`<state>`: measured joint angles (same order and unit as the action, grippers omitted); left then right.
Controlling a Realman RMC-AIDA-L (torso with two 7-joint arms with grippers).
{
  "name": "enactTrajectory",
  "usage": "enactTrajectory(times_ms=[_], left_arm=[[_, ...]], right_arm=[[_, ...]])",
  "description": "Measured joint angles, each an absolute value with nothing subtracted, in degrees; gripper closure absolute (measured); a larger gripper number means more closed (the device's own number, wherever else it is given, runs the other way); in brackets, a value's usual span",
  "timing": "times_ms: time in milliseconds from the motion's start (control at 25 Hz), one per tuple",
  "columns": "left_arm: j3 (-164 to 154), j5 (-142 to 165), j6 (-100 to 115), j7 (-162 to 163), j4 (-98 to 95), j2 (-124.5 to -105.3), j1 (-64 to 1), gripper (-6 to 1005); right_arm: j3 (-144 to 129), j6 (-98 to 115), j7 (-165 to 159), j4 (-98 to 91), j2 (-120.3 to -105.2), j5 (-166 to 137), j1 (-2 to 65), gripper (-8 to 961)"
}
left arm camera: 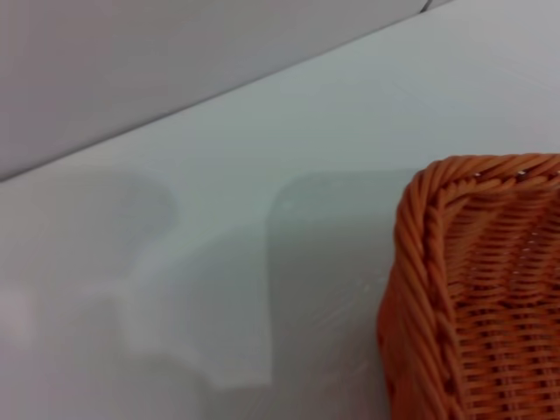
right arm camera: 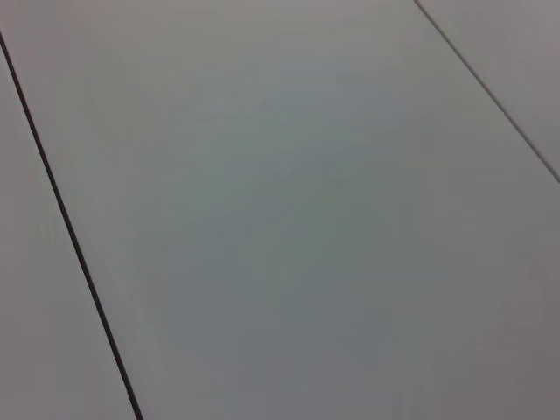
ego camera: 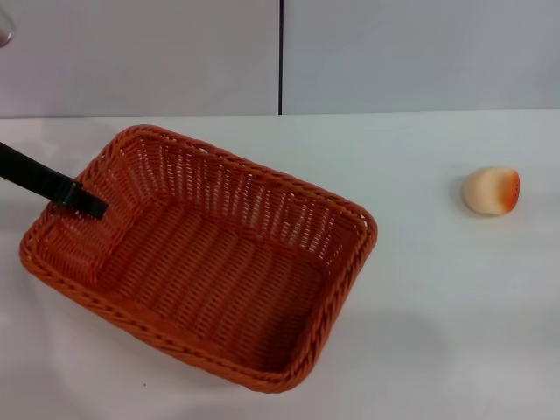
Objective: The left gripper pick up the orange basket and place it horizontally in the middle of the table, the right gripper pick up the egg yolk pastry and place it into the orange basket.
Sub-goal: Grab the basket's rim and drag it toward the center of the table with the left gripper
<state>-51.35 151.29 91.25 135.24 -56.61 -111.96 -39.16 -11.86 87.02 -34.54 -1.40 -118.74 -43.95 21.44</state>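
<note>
On the white tabletop the orange basket lies skewed, its long axis running diagonally. The left gripper sits at its left rim, whether pinching I cannot tell. The pastry waits well right.

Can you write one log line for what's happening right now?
left gripper: at orange basket left rim | egg yolk pastry: on table, right | right gripper: unseen
</note>
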Motion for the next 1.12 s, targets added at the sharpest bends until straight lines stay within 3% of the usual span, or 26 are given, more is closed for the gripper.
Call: enactTrajectory(times_ms=[200,360,840,1120], left_arm=[[-50.9,151.5,91.3,136.0,-58.3,-112.36,-39.1,567],[-50.8,151.5,91.8,136.7,-60.0,-112.40,-38.8,797],[-44.1,151.3,97.9,144.8,-65.6,-111.98,-40.0,850],[-39.5,151.1,99.5,149.8,-65.7,-112.91,-39.2,849]], right_arm=[[-11.9,87.0,-34.5,-1.4,-118.74,-43.9,21.5,301],[-11.9,87.0,-34.5,-1.4,-118.74,-43.9,21.6,301],[-11.9,85.8,-34.5,-1.4,-118.74,-43.9,21.9,300],[-11.9,85.9,-34.5,-1.7,-118.74,-43.9,21.9,300]])
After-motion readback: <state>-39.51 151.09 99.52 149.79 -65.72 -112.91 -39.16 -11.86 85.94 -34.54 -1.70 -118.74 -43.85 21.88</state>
